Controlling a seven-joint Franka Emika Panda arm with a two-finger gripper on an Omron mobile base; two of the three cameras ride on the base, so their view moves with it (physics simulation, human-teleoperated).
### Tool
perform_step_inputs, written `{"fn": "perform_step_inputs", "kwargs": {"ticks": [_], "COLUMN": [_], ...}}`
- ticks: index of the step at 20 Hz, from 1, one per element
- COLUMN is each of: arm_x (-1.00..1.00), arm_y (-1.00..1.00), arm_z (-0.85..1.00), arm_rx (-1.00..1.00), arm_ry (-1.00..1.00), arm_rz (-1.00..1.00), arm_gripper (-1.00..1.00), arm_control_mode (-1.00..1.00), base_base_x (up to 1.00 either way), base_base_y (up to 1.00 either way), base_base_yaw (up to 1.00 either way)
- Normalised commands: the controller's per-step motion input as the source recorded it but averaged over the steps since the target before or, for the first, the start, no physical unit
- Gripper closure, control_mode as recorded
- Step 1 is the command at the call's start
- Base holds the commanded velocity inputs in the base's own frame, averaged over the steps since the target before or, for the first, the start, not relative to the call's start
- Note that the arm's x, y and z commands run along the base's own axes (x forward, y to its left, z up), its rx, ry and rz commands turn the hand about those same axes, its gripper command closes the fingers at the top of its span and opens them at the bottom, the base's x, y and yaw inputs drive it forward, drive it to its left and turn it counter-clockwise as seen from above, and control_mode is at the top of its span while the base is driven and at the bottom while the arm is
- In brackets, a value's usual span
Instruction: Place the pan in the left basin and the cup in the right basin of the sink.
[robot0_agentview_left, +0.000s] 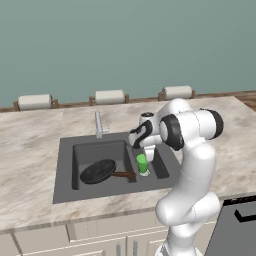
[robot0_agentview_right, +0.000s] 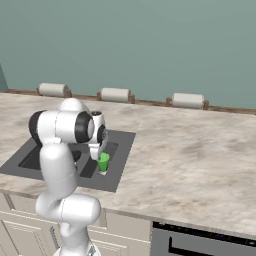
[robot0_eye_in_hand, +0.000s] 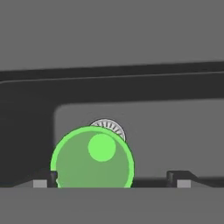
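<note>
The black pan (robot0_agentview_left: 98, 171) lies tilted in the left basin (robot0_agentview_left: 100, 149) of the dark grey sink (robot0_agentview_left: 64, 172), its brown handle (robot0_agentview_left: 124, 174) pointing at the divider. The green cup (robot0_agentview_left: 142, 164) stands upright in the narrower right basin (robot0_agentview_left: 161, 168), also seen as the cup (robot0_agentview_right: 103, 162). My gripper (robot0_agentview_left: 147, 156) hangs just above the cup, pointing down. In the hand view the cup (robot0_eye_in_hand: 92, 158) sits low and left over the silver drain (robot0_eye_in_hand: 113, 127). My gripper (robot0_eye_in_hand: 113, 179) is open there: one fingertip (robot0_eye_in_hand: 46, 181) is beside the cup's rim, the other stands well apart from it.
A curved silver faucet (robot0_agentview_left: 98, 124) rises behind the left basin. Three pale rolls (robot0_agentview_left: 109, 96) on brown holders line the marble counter's far edge. A dark appliance (robot0_agentview_left: 237, 225) sits at the lower right, next to my base.
</note>
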Motion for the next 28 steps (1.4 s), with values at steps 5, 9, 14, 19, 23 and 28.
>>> {"fn": "perform_step_inputs", "kwargs": {"ticks": [5,9,14,19,23,28], "arm_x": [0.00,0.00,-0.03,-0.21,-0.32,-0.56], "arm_y": [0.00,0.00,-0.01,-0.09,-0.09,-0.02], "arm_z": [0.35,0.39,0.38,0.33,0.37,0.32], "arm_rx": [0.00,0.00,0.00,0.00,0.00,0.00], "arm_ry": [0.00,0.00,0.00,0.00,0.00,0.00], "arm_rz": [0.00,0.00,0.00,0.02,0.07,0.05], "arm_gripper": [-1.00,-1.00,-1.00,-1.00,-1.00,-1.00], "arm_control_mode": [-1.00,-1.00,-1.00,-1.00,-1.00,-1.00], "base_base_x": [0.00,0.00,0.00,0.00,0.00,0.00], "base_base_y": [0.00,0.00,0.00,0.00,0.00,0.00], "base_base_yaw": [0.00,0.00,0.00,0.00,0.00,0.00]}}
